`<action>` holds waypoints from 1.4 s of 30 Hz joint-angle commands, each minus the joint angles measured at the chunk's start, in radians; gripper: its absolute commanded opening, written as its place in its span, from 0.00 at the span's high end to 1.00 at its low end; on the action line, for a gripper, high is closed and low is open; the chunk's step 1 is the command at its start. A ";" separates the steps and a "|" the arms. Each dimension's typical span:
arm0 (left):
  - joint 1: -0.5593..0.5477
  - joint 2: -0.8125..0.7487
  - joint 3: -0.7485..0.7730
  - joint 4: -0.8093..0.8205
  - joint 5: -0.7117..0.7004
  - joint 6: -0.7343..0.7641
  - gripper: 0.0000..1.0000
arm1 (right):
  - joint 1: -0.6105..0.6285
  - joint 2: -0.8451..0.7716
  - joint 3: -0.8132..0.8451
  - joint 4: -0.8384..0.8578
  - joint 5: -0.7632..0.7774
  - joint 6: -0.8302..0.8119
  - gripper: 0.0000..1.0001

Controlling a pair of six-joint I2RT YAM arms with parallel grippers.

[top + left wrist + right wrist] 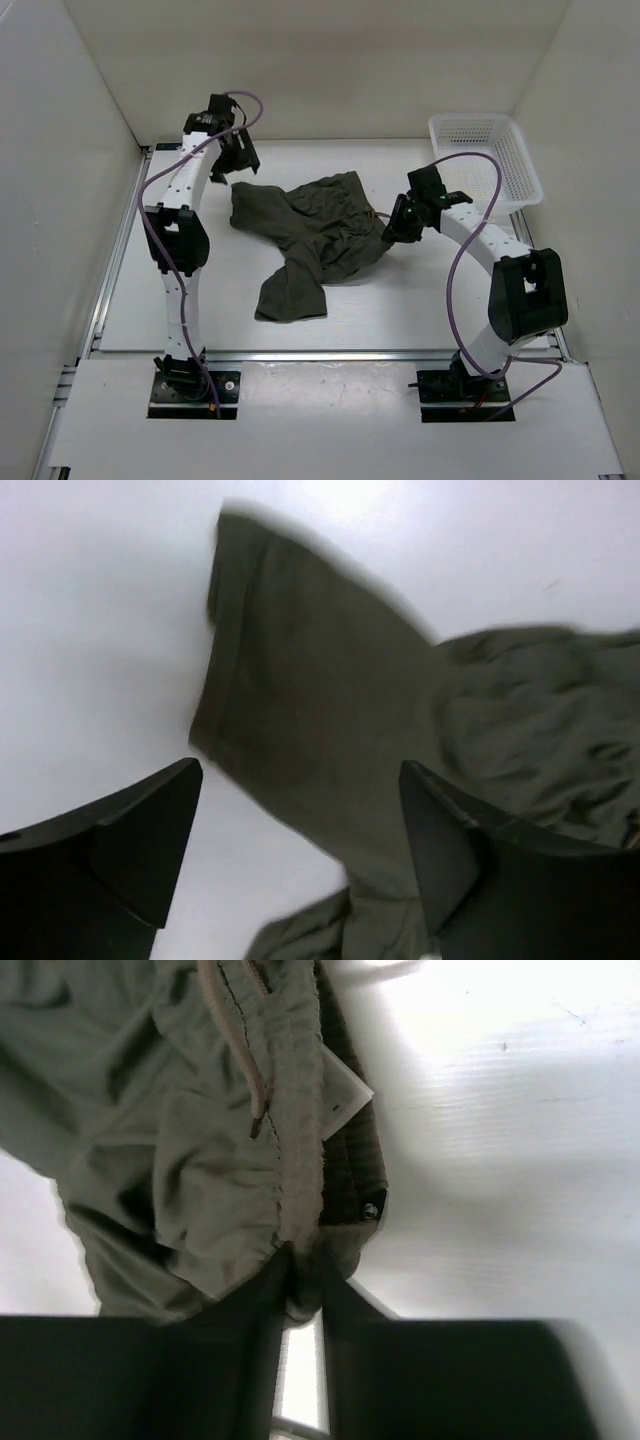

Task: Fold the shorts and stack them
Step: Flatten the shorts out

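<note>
Shorts lie crumpled; the right gripper pinches their waistband at their right edge, while the left gripper hangs spread wide over their left leg.

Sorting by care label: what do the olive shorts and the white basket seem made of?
The dark olive-green shorts: soft matte cloth, perhaps cotton; it creases and gathers at the waistband. The white lattice basket: rigid moulded plastic, likely; regular open grid walls.
</note>
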 commanded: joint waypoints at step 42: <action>-0.594 -0.614 -1.090 0.215 -0.060 -0.239 0.90 | 0.015 0.093 -0.119 0.136 -0.062 0.097 1.00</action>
